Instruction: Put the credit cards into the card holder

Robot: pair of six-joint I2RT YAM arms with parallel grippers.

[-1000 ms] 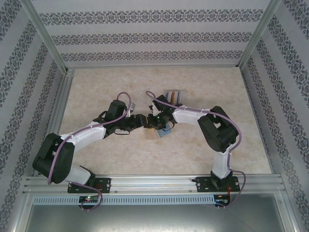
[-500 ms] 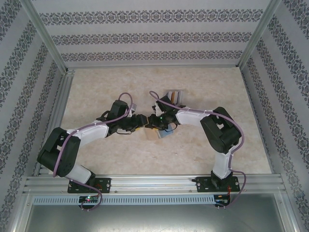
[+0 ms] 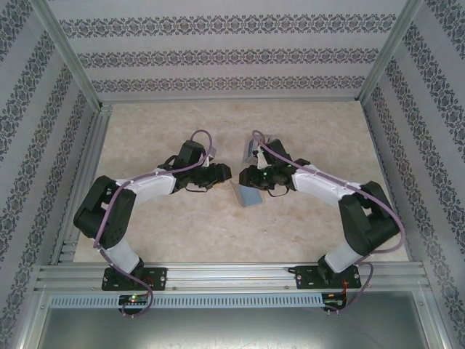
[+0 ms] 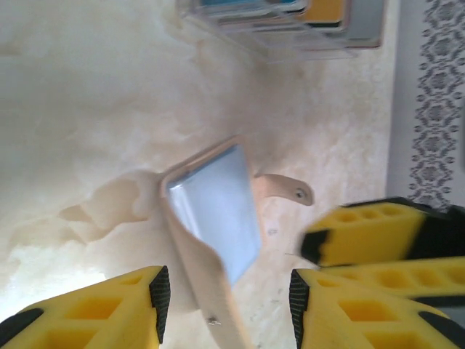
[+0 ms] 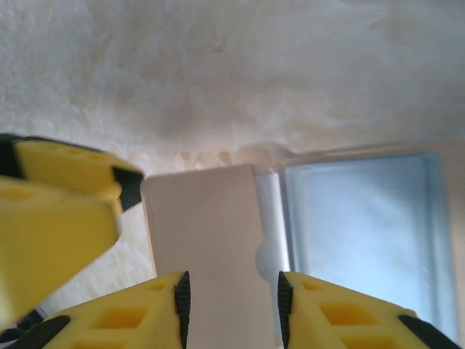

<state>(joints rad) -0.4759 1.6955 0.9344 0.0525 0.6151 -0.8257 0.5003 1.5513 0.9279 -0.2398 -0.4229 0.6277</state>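
One big table (image 3: 145, 218) sits under the left gripper (image 4: 229, 287) and right gripper (image 5: 231, 283), both open and empty, the clear tray (image 4: 290, 47) farther ahead of the right one, the open card holder (image 4: 214, 211) right between them, so one should pin its flap while the other brings credit cards (image 4: 323, 9).

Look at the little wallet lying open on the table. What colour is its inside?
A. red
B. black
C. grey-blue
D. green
C: the card holder is folded open, and the lining inside its tan cover is grey-blue.
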